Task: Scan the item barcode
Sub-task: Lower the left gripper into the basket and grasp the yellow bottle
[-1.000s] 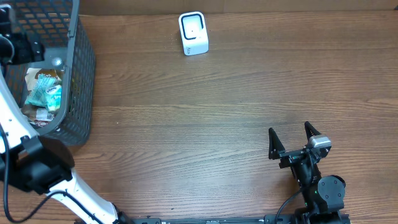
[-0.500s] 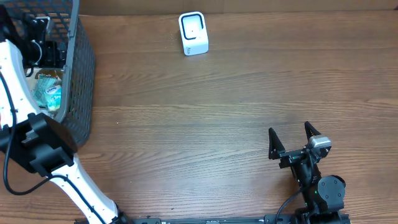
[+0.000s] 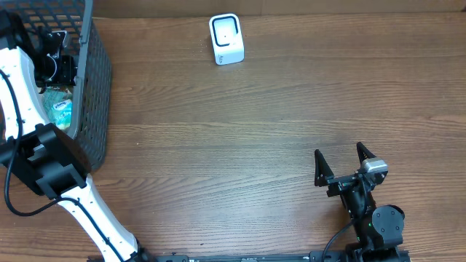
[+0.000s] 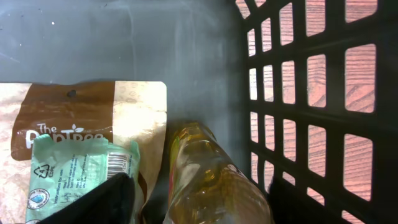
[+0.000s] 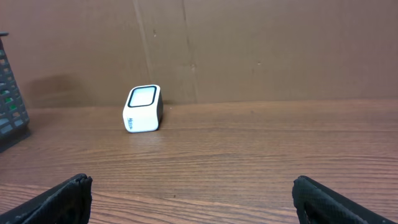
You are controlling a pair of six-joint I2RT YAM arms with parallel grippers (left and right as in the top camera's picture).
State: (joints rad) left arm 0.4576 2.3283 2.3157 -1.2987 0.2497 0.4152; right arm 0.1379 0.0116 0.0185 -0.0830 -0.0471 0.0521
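The bottle [image 4: 211, 180] lay in the basket [image 3: 98, 80] at the far left corner of the table [image 3: 255, 131], with the mesh wall just beside it. It sat directly under the left gripper [image 3: 60, 64], long axis across the closing line. Whether those jaws gripped it could not be told. The right gripper [image 3: 341, 161] stood spread and empty by the near edge.

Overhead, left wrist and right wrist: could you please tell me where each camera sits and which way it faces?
Overhead: above the table, looking straight down; shows the left end effector in the basket and the right end effector open.
Left wrist: inside the basket, looking down at a brown pouch, green packet and bottle; both dark fingers show.
Right wrist: low, facing across the table at the scanner; both fingertips show.
Shared: overhead and right wrist both show the scanner.
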